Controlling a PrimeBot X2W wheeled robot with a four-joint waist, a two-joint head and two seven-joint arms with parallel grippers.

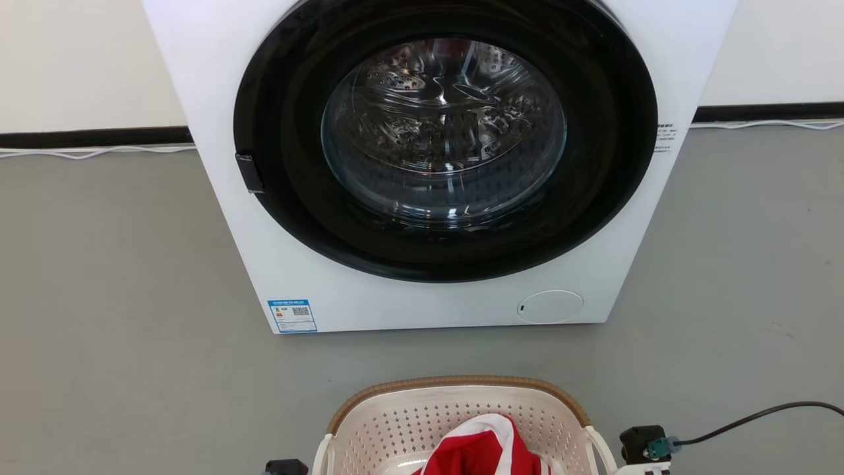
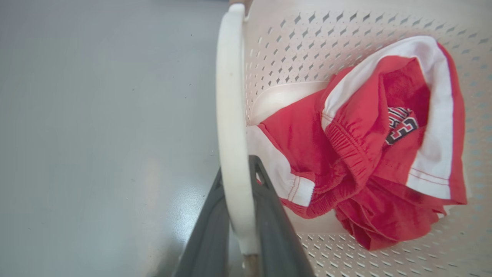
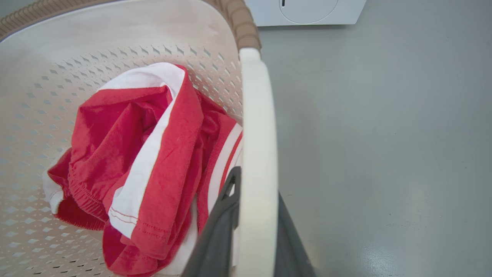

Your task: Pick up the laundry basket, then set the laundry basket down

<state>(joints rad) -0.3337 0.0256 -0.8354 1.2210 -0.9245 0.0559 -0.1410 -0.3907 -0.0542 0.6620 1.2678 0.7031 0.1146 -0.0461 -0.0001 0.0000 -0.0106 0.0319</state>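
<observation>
- The laundry basket (image 1: 409,422), cream perforated plastic with a brown woven-look rim, sits at the bottom centre of the head view. It is on or just above the grey floor (image 1: 132,264), directly in front of a white front-loading washing machine (image 1: 264,251).
- Your left gripper (image 2: 237,173) has its two dark fingers clamped on the basket's white left loop handle (image 2: 230,96), one finger on each side of the loop.
- Your right gripper (image 3: 255,184) is clamped the same way on the right loop handle (image 3: 257,115).
- A crumpled red and white sports garment (image 2: 365,154) lies inside the basket.
- Step in hand, as I judge it: both handles are gripped, so you are at the lift or the carry. I cannot tell whether the base is clear of the floor.
- The next move calls for both arms to travel together and level, so the basket does not tip or twist a handle out of the fingers.
- Writing: the garment carries a dark printed figure (image 2: 399,129) that looks like a 3, partly folded away.
- A blue sticker (image 1: 292,316) with a QR code sits at the machine's lower left corner. Its text is too small to read.
</observation>
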